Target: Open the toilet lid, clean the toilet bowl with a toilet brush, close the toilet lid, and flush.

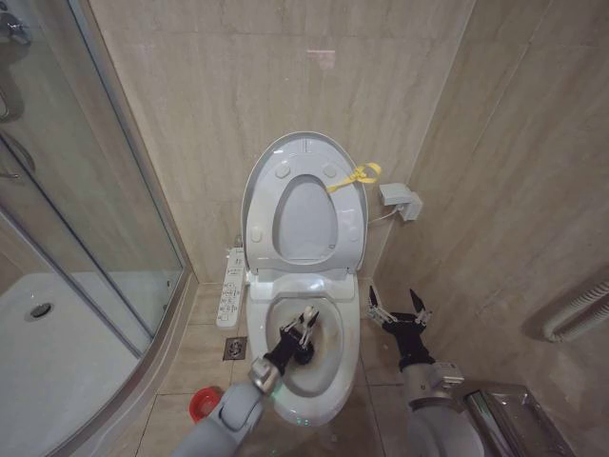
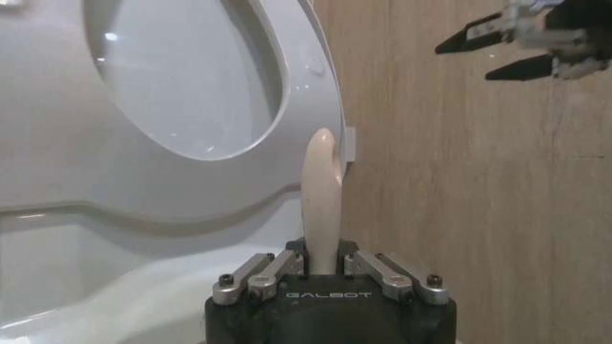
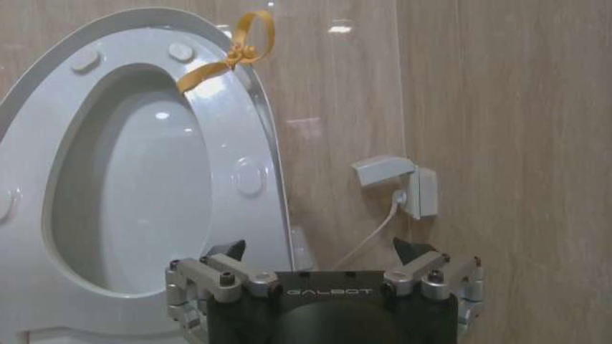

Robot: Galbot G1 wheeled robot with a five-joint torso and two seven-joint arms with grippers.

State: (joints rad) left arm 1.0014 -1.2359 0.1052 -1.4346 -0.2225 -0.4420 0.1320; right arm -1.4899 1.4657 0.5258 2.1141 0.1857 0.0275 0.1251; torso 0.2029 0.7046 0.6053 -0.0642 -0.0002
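Lid: the toilet lid (image 1: 306,157) is standing upright against the wall (yellow ribbon (image 1: 356,175) dangling).
Left gripper (image 1: 304,328): is clamping the toilet brush (image 2: 322,201) over the toilet bowl (image 1: 344,324).
Right gripper (image 1: 399,307): is hovering beside the bowl, fingers spread, holding nothing.

Head view down over the toilet bowl (image 1: 324,328); both wrist views close, sharing the toilet lid (image 3: 57,107).

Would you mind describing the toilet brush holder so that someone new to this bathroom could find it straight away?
Start at the toilet bowl in the middle of the head view, then look down to the tiled floor on the robot's left side, between the bowl and the curved glass shower door. The holder is a small round cup, and it is the one red item among white and beige surroundings.
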